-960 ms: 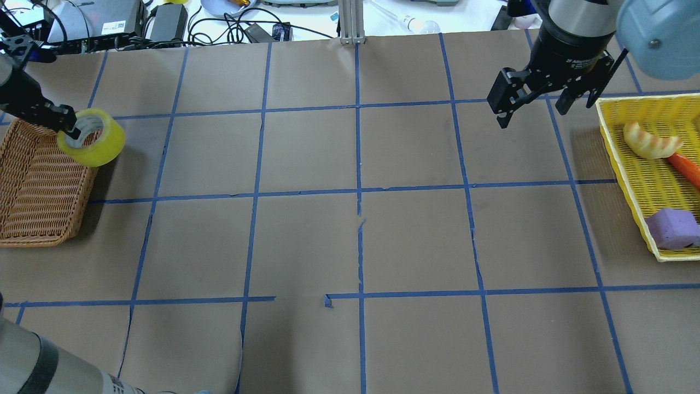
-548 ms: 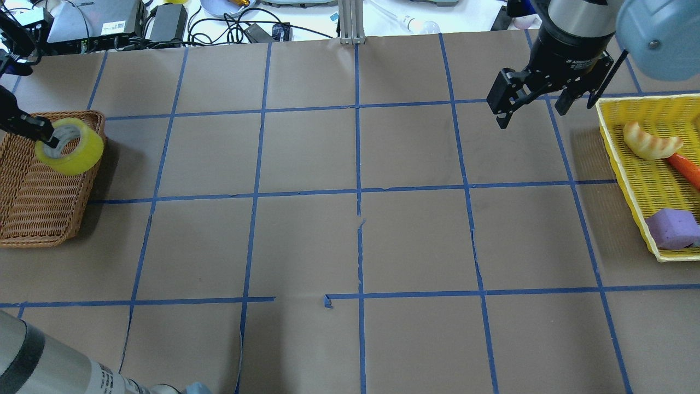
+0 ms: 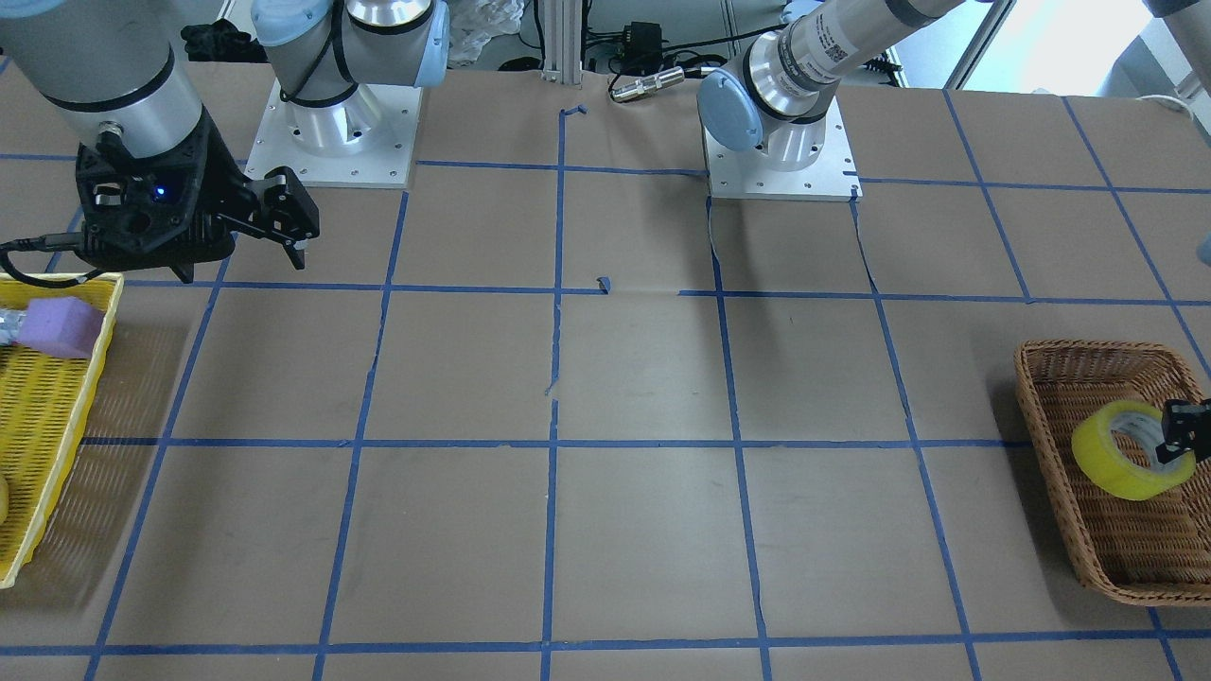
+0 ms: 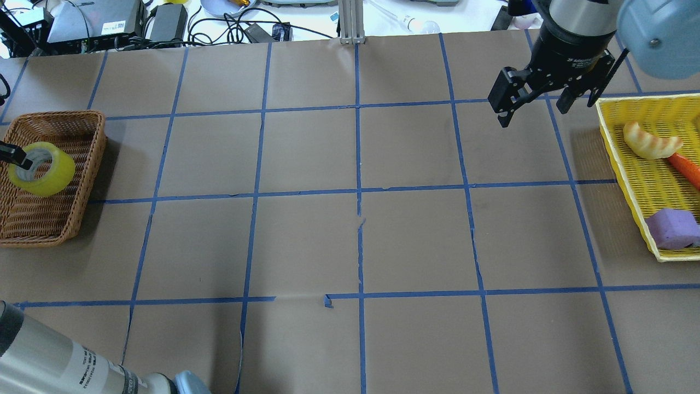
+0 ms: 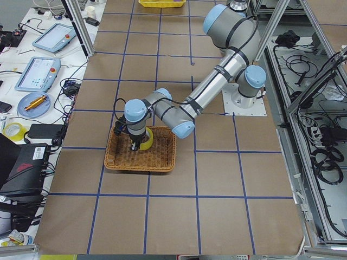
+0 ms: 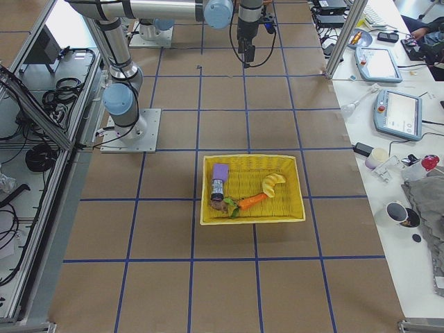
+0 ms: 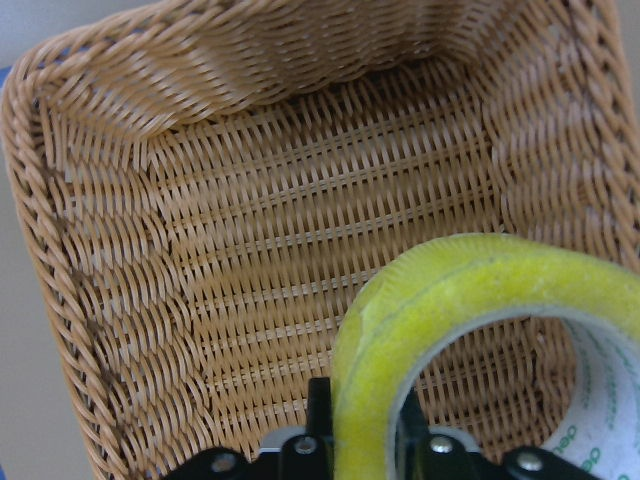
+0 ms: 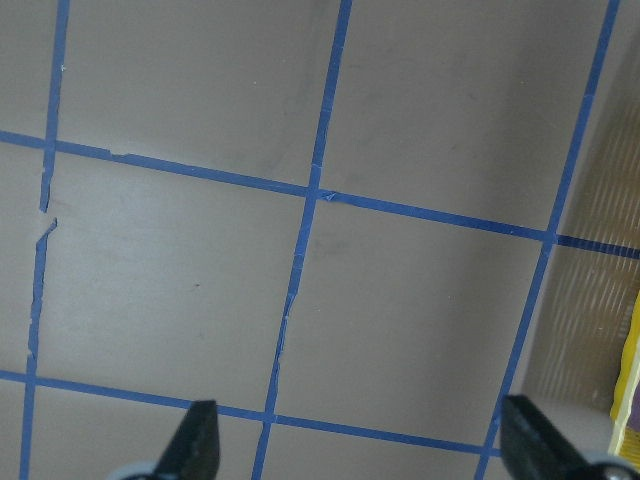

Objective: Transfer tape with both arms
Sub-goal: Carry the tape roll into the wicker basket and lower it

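The yellow tape roll is upright in my left gripper, which is shut on the roll's wall, one finger inside the white core. It hangs over the inside of the brown wicker basket at the table's left end. The left wrist view shows the tape pinched in the gripper above the basket's woven floor. It also shows in the front view and the exterior left view. My right gripper is open and empty, above the table near the yellow basket; its fingertips stand wide apart.
The yellow basket holds a purple foam block, a croissant-like item and a carrot. Blue tape grid lines cross the brown table. Cables and devices lie along the far edge.
My left gripper has carried the tape leftward and nearer, from the basket's far right corner to over its inside. The right gripper has stayed in place, open.
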You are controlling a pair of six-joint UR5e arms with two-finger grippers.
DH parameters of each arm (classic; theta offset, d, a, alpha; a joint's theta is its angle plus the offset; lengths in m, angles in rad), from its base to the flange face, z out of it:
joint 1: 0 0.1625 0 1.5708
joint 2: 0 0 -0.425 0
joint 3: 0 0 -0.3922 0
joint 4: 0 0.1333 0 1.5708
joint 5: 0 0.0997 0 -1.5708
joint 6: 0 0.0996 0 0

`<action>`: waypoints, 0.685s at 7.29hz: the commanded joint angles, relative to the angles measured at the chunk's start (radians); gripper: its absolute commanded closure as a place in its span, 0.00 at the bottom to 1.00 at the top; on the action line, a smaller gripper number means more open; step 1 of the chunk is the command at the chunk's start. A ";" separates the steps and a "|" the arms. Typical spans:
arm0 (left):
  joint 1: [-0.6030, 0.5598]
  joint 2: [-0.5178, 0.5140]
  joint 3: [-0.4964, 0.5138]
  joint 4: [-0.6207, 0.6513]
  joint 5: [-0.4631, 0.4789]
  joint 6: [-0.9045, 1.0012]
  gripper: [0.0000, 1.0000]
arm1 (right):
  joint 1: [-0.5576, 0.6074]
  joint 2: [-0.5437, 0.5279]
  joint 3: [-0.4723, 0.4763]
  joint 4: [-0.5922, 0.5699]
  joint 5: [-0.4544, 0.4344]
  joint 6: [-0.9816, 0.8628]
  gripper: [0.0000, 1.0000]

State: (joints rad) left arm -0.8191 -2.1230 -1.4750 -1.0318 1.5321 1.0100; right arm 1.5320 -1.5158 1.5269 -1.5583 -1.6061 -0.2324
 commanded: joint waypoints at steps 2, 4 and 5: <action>0.005 -0.022 -0.002 0.021 -0.004 0.005 0.01 | 0.010 -0.008 -0.005 0.001 0.017 0.086 0.00; 0.005 -0.003 -0.018 0.021 -0.009 0.004 0.00 | 0.022 -0.004 -0.007 0.001 0.015 0.136 0.00; 0.002 0.015 -0.016 0.009 -0.004 -0.004 0.00 | 0.022 -0.003 -0.007 0.001 0.017 0.136 0.00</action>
State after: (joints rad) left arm -0.8153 -2.1264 -1.4884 -1.0141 1.5251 1.0136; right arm 1.5522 -1.5205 1.5206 -1.5569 -1.5925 -0.1055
